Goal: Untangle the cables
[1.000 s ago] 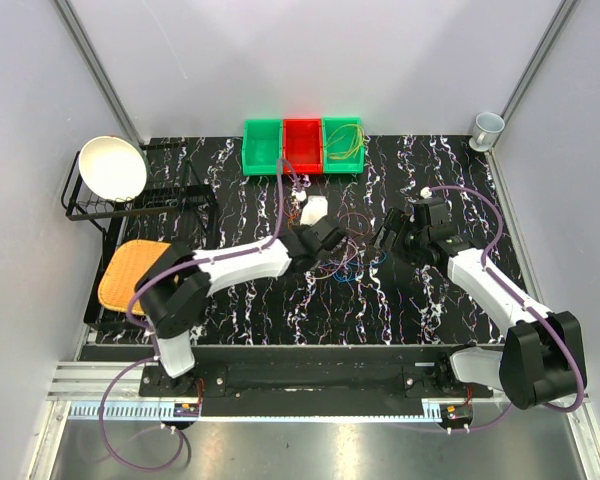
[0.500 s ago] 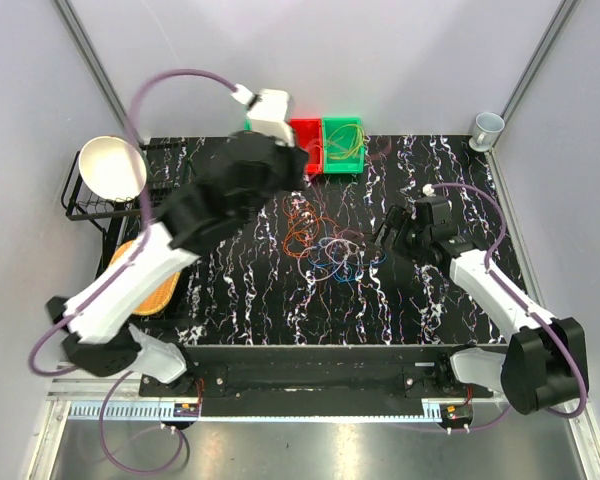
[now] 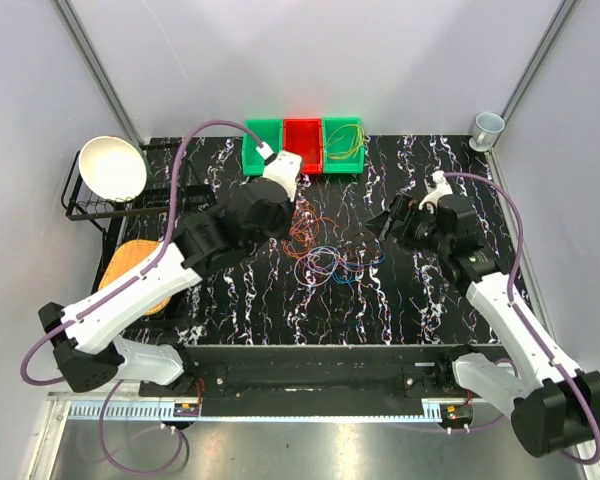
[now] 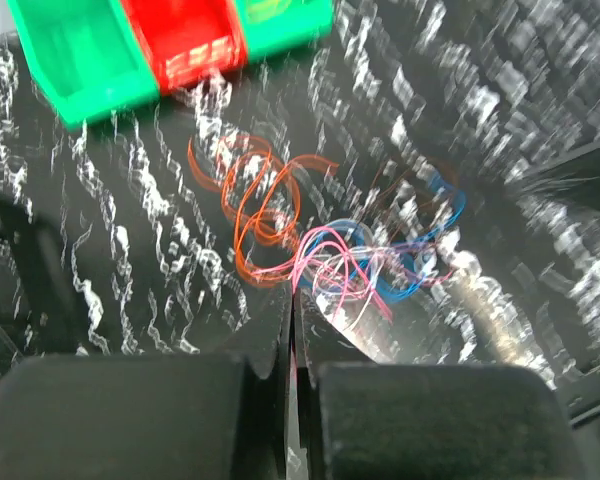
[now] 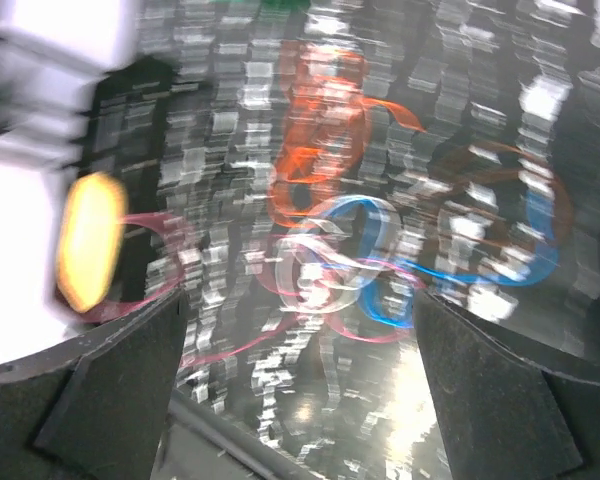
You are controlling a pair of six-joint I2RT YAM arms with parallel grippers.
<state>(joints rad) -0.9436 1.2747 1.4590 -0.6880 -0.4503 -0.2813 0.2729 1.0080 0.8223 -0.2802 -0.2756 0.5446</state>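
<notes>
While cables (image 3: 325,255) lie tangled on the table (image 3: 430,300), left tool (image 4: 291,300) hangs closed high above them, right tool (image 5: 295,305) spread wide.

We see two arms of one build. The left arm (image 3: 130,292) and right arm (image 3: 512,312) carry glossy white shells on their long links, with rounded black housings at the joints and shoulders. A thick purple hose (image 3: 212,123) loops along the left arm, and another purple hose (image 3: 521,240) along the right. A small white block (image 3: 281,168) caps the left wrist. The left gripper (image 4: 291,310) has blocky, matte black fingers (image 4: 130,420). The right gripper (image 5: 300,300) has dark, wedge-shaped fingers (image 5: 490,390).
</notes>
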